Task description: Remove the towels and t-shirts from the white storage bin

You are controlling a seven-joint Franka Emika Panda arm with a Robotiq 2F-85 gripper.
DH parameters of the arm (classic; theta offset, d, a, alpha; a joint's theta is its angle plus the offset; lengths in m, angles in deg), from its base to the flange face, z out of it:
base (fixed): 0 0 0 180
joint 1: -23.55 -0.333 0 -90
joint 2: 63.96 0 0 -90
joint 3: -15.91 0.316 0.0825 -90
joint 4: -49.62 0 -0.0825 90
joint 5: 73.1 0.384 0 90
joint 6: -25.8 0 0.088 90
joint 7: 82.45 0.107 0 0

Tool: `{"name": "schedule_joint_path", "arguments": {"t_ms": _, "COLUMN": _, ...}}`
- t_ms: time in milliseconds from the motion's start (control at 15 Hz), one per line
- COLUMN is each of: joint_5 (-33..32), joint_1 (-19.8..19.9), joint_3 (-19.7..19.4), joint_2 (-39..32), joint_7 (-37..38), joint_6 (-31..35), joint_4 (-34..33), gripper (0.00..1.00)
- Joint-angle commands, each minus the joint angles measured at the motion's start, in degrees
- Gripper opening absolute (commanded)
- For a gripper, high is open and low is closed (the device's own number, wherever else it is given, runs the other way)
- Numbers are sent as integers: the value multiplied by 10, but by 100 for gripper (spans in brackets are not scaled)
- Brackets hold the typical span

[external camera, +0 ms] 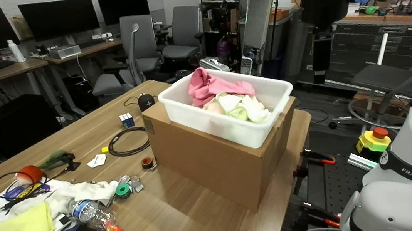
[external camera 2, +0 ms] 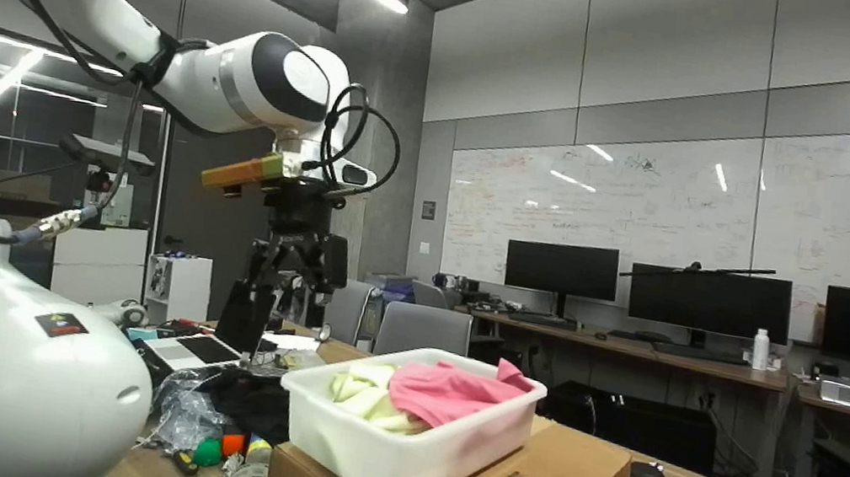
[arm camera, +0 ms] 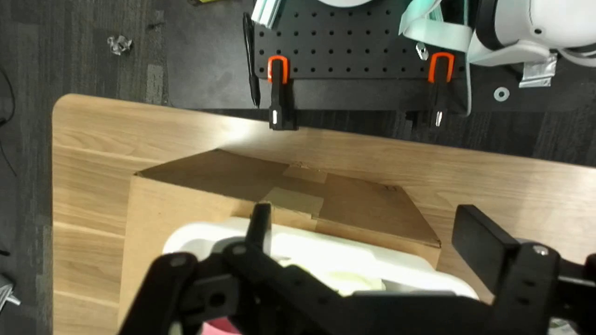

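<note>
Hand (arm camera: 370, 237) spread wide: in wrist view its two fingers (arm camera: 486, 249) stand well apart. White storage bin (external camera: 207, 125): lower than the bulk of the hand, off to one side and apart from it. Bin upright on a taped cardboard box (external camera: 207, 162), box on the wood-grain worktop (external camera: 186, 218). Milky plastic, rectangular, rounded corners, turned-out lip.

Cloths all in the bin, same side of the hand. Pink cloth (external camera 2: 452, 392): plain, loosely bunched, one peak sticking up over the rim in both exterior views. Pale green-and-white cloth (external camera: 241, 105): touching the pink one, crumpled, soft folds, limey along some edges, nearly white elsewhere. Peach patch (external camera: 213, 107) next to it in an exterior view; can't tell if a separate piece. Towel or T-shirt: can't tell for any. Lower part of the heap hidden by bin walls.

Wrist view: bin's short side shows in the gap between the fingers, partly covered by the hand; only bits of pink and pale green visible.

Past the bin from the hand, on the worktop: Rubik's cube (external camera: 126, 120), coiled black cable (external camera: 127, 153).
</note>
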State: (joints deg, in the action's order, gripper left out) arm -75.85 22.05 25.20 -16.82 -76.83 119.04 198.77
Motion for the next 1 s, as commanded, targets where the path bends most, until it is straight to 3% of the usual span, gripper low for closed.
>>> {"name": "schedule_joint_path", "arguments": {"t_ms": 0, "joint_5": -14, "joint_1": -11, "joint_3": -1, "joint_2": -37, "joint_7": 5, "joint_6": 87, "joint_4": -19, "gripper": 100}}
{"name": "schedule_joint_path", "arguments": {"t_ms": 400, "joint_5": -2, "joint_1": 7, "joint_3": 0, "joint_2": -144, "joint_7": 55, "joint_6": 267, "joint_4": -39, "gripper": 100}}
{"name": "schedule_joint_path", "arguments": {"t_ms": 933, "joint_5": -18, "joint_1": 33, "joint_3": 4, "joint_2": -291, "joint_7": 184, "joint_6": 328, "joint_4": -108, "gripper": 100}}
